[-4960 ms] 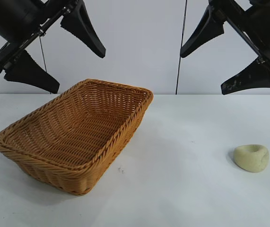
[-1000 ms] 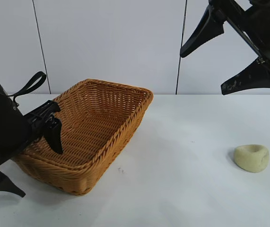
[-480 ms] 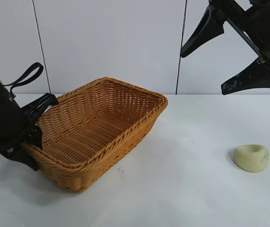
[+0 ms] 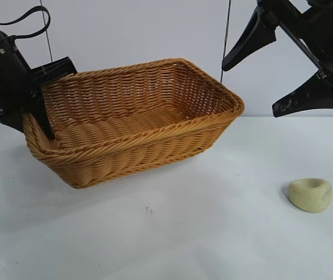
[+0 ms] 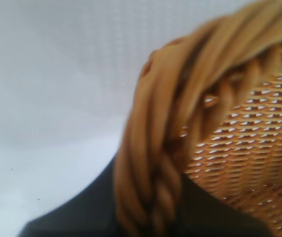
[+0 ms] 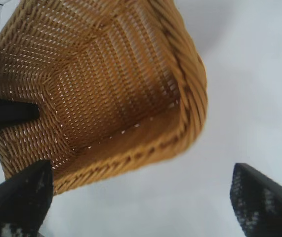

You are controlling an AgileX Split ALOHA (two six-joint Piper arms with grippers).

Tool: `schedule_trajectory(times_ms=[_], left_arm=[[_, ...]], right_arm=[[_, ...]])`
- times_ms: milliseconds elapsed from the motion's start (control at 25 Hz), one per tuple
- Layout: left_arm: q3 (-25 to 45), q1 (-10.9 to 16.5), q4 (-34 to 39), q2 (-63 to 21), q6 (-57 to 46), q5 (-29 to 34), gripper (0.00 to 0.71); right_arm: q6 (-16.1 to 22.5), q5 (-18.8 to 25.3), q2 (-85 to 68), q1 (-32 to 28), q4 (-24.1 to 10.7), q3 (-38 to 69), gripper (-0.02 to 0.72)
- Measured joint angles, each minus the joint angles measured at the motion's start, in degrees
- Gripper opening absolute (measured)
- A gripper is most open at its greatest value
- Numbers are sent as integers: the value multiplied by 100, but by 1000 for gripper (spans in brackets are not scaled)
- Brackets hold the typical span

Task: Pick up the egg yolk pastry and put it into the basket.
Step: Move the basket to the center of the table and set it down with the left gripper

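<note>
The golden-brown wicker basket (image 4: 137, 119) hangs tilted above the white table, held by its left rim. My left gripper (image 4: 35, 114) is shut on that braided rim, which fills the left wrist view (image 5: 165, 148). The basket also shows in the right wrist view (image 6: 106, 84). The egg yolk pastry (image 4: 310, 194), a pale cream lump with a dimple, lies on the table at the right, apart from the basket. My right gripper (image 4: 271, 81) hangs open and empty high at the upper right, above the pastry.
The white table (image 4: 183, 233) stretches below and between basket and pastry. A pale panelled wall stands behind. A tiny dark speck (image 4: 149, 209) lies on the table under the basket.
My left gripper has closed on the basket's left rim, lifted the basket off the table and swung it to the right. The right arm and the pastry have not moved.
</note>
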Motion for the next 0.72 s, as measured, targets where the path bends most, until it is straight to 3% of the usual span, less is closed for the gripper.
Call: schedule_trajectory(times_ms=[240,720], left_arm=[[-76,-323,-14,196,262,54,85],[-71,-278,56,862,498,-158,85]], right_arm=[[0,0,0,0,0,0,695],[0,0,0,0,0,0,695]])
